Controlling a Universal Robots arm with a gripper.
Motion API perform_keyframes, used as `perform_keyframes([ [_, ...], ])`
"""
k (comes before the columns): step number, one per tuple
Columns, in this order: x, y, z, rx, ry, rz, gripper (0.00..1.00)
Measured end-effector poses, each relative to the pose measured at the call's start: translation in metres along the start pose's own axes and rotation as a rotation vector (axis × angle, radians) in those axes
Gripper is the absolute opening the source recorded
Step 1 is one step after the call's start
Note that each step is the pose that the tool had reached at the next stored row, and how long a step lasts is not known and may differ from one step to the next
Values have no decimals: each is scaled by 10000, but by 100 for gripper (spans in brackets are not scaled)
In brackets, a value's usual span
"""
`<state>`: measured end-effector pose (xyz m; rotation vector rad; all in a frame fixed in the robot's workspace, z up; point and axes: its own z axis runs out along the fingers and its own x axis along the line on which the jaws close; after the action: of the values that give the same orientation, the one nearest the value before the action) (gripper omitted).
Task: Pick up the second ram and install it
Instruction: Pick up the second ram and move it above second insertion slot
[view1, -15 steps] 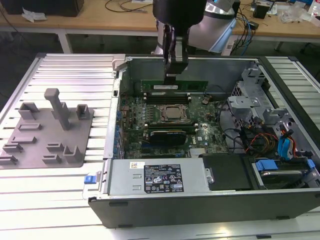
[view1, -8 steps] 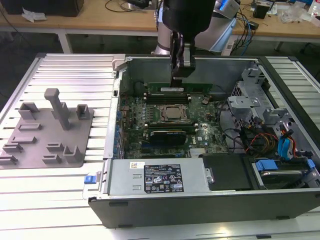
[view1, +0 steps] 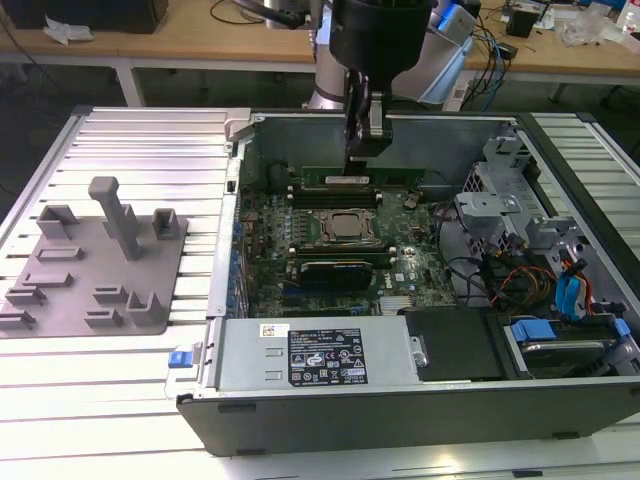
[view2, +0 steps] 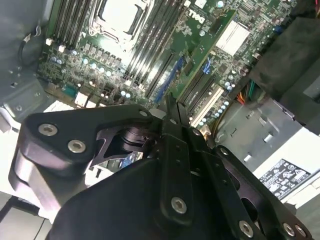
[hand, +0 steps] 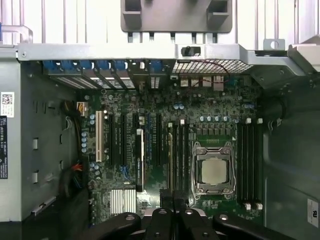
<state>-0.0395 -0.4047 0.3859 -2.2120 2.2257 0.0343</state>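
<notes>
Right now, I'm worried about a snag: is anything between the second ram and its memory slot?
Nothing visible. In the exterior view the second ram stands on edge along the memory slots beyond the processor socket, the gripper right above its top edge. No cable or card crosses there.

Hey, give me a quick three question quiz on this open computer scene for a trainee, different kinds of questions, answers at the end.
1. True or false: the second ram lies on the grey fixture plate.
2. In the exterior view, the gripper is right above: A) the fixture plate, B) the second ram's middle, C) the second ram's end on the exterior view's right.
3. Fill in: the fixture plate sits on the exterior view's ____ of the computer case.
Key: 1 false, it is at the gripper, in the open case; 2 B; 3 left.
</notes>
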Motion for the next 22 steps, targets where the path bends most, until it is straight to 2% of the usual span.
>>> perform_keyframes([
  [6,-78,-53,138,0,1,1,9],
  [9,-129,-79,239,0,-1,-1,9],
  [12,-130,-80,251,1,-2,0,9],
  [15,-128,-81,356,1,1,0,9],
  [20,-127,-82,466,2,0,0,9],
  [22,-151,-82,517,2,3,1,9],
])
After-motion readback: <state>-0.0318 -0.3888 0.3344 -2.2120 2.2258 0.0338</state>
